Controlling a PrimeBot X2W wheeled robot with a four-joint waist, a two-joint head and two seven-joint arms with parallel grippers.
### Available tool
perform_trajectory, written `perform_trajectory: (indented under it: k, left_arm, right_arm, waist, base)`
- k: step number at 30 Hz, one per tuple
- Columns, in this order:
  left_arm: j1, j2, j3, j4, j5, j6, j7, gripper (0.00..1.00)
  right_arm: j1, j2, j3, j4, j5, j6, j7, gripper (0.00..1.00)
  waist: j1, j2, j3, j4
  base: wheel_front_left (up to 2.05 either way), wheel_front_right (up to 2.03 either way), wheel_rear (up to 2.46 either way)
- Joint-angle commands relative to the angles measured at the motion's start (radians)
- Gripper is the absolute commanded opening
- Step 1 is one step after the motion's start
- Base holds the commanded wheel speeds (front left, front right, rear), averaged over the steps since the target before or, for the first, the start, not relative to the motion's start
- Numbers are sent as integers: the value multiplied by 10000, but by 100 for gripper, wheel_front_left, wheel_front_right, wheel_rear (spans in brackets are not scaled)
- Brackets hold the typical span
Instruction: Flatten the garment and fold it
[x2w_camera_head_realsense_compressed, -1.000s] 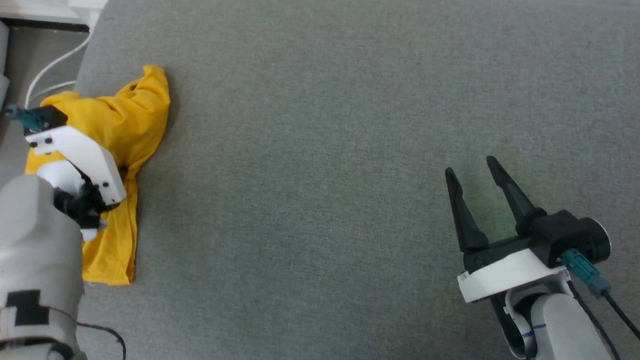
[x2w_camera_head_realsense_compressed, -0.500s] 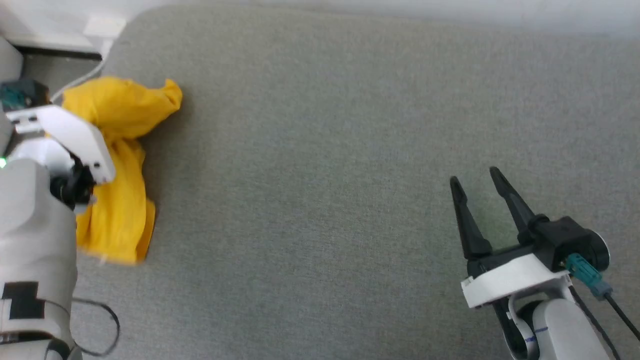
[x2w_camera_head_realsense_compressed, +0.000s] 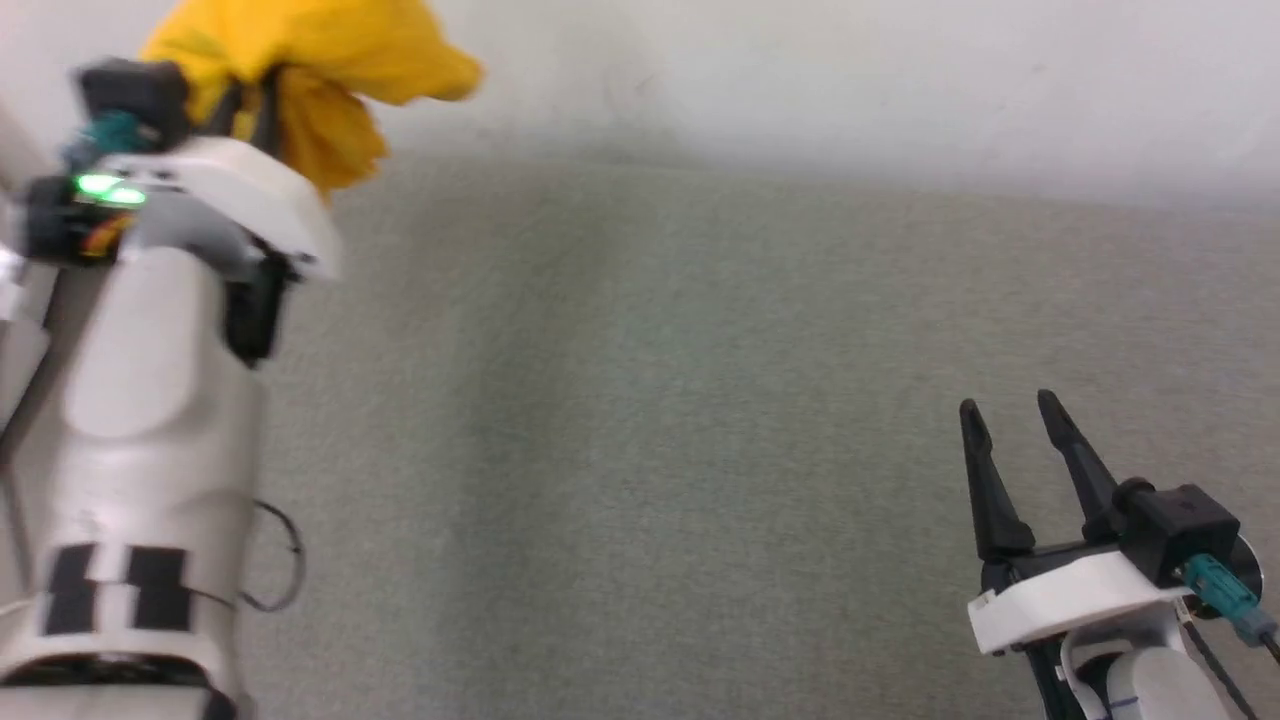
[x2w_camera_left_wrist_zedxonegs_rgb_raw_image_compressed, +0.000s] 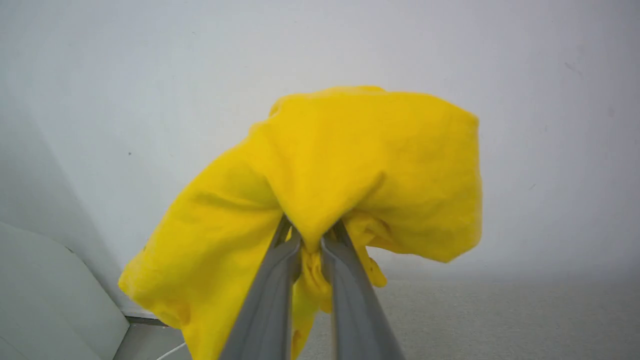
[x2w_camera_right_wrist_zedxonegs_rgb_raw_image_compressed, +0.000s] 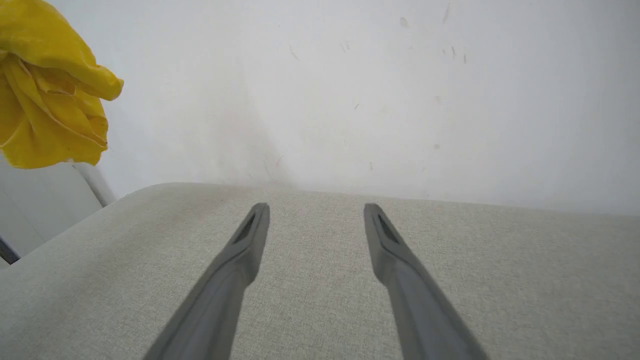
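Observation:
The bright yellow garment (x2w_camera_head_realsense_compressed: 320, 70) hangs bunched in the air at the top left of the head view, clear of the grey table (x2w_camera_head_realsense_compressed: 650, 420). My left gripper (x2w_camera_left_wrist_zedxonegs_rgb_raw_image_compressed: 311, 240) is shut on a fold of the garment (x2w_camera_left_wrist_zedxonegs_rgb_raw_image_compressed: 340, 165), which drapes over its fingertips and hides them. The print on the cloth is hidden. Low at the right, my right gripper (x2w_camera_head_realsense_compressed: 1012, 420) stands open over the table with nothing between its fingers. Its own camera shows the garment (x2w_camera_right_wrist_zedxonegs_rgb_raw_image_compressed: 50, 95) at the upper left, far from the right gripper (x2w_camera_right_wrist_zedxonegs_rgb_raw_image_compressed: 316, 212).
A white wall (x2w_camera_head_realsense_compressed: 850, 90) runs behind the table's far edge. A white panel (x2w_camera_left_wrist_zedxonegs_rgb_raw_image_compressed: 45, 295) stands at the table's left end, with a white cable (x2w_camera_left_wrist_zedxonegs_rgb_raw_image_compressed: 172, 352) below it.
My left arm has lifted the garment off the table's left end into the air. The head camera has tilted up, so the wall has come into view. The right gripper stays open.

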Motion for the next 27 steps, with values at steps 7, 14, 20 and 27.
perform_trajectory:
  k: [7, 14, 20, 27]
  left_arm:
    - [1612, -1558, -1005, -1120, -172, -189, -515, 0]
    - [3783, -2237, -3056, -1798, -811, -270, -278, 0]
    - [5873, -2269, -4719, -2280, -2044, -277, 162, 0]
    - [7044, -2271, -5973, -3075, -2273, 328, 211, 100]
  right_arm:
    - [382, 11, 53, -43, 215, -19, 39, 100]
    - [627, 11, 79, -75, 320, -19, 161, 100]
    - [777, 11, 90, -82, 378, -19, 204, 100]
    - [973, 11, -39, -154, 281, -19, 301, 100]
  waist:
    - [3, 0, -677, -1680]
    - [3, 0, -622, -2613]
    - [3, 0, -600, -2947]
    - [3, 0, -716, -2717]
  base:
    - [0, 0, 0]
    - [0, 0, 0]
    - [0, 0, 0]
    - [0, 0, 0]
